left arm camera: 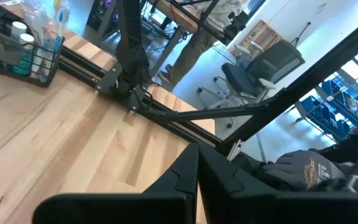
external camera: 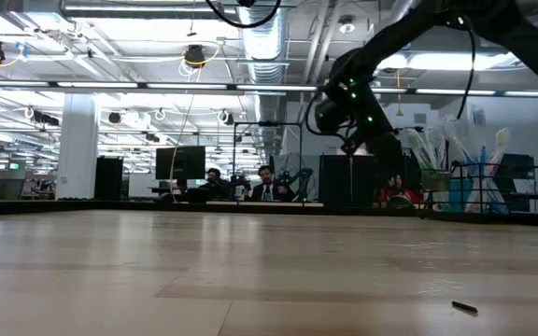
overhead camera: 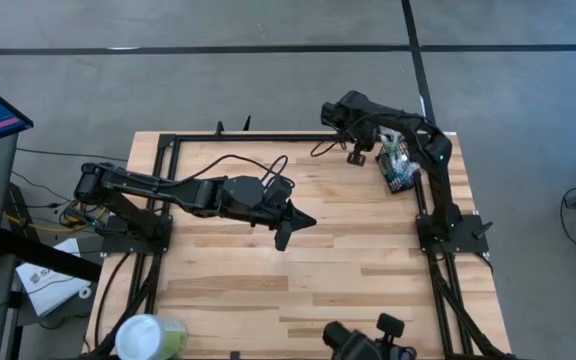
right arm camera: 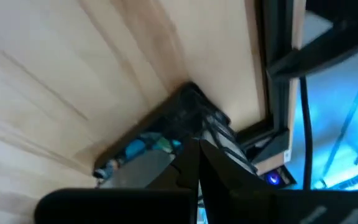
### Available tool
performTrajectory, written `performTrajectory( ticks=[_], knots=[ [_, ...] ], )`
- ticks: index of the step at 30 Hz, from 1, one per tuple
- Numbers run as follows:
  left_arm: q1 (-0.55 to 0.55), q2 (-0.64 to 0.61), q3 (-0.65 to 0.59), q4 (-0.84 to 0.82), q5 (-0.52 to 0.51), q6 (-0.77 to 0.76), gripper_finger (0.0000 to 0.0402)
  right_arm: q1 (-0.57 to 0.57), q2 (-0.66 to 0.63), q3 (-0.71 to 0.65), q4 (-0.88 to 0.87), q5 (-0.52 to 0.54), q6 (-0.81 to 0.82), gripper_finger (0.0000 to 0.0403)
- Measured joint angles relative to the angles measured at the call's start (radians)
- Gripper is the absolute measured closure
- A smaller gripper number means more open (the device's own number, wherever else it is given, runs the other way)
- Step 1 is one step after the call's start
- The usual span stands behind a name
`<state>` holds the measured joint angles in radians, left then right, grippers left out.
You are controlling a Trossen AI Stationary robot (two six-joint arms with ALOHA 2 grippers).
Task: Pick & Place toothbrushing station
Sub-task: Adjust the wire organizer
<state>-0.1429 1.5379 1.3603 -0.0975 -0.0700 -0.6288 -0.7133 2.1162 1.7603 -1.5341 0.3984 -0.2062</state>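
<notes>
The toothbrushing station point(overhead camera: 400, 172) is a small black wire holder with toothbrushes and small bottles. It stands on its base near the table's far right corner. The left wrist view shows it far off point(left arm camera: 18, 48), and in the right wrist view it lies just beyond the fingertips point(right arm camera: 157, 134). My right gripper point(overhead camera: 367, 145) is shut and slants down over the station point(right arm camera: 197, 149); whether it touches the station cannot be told. In the low view it hangs under the arm point(external camera: 386, 154). My left gripper point(overhead camera: 303, 220) is shut and holds nothing. It stays raised over the table's middle point(left arm camera: 197, 155).
A pale-green cup with a white lid point(overhead camera: 150, 335) stands at the near left corner. Black frame rails point(overhead camera: 168, 150) run along the table's edges, close to the station point(right arm camera: 272, 68). A small dark object point(external camera: 463, 306) lies on the wood near the front. People sit in the room beyond.
</notes>
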Motion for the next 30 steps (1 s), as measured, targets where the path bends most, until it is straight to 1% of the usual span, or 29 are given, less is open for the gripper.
performTrajectory(
  ticks=[2,7,15,19,23,30],
  knots=[
    [0.000,0.000,0.000,0.000,0.000,0.001,0.0401,-0.012,0.000,-0.023,-0.001,0.027,0.000,0.0403],
    [0.000,0.000,0.000,0.000,0.000,0.012,0.0401,-0.023,0.000,-0.059,0.001,0.053,-0.003,0.0403],
    [0.000,0.000,-0.001,0.000,0.000,0.019,0.0401,-0.023,0.000,-0.109,0.068,0.061,-0.014,0.0403],
    [0.000,0.000,-0.001,0.000,0.000,0.019,0.0401,-0.025,0.000,-0.144,0.091,0.104,-0.038,0.0403],
    [0.000,0.000,-0.001,0.000,0.000,0.019,0.0401,-0.042,0.000,-0.173,0.102,0.104,-0.040,0.0403],
    [0.012,0.000,-0.001,0.000,0.000,0.021,0.0401,-0.065,0.000,-0.179,0.099,0.129,-0.029,0.0403]
  ],
)
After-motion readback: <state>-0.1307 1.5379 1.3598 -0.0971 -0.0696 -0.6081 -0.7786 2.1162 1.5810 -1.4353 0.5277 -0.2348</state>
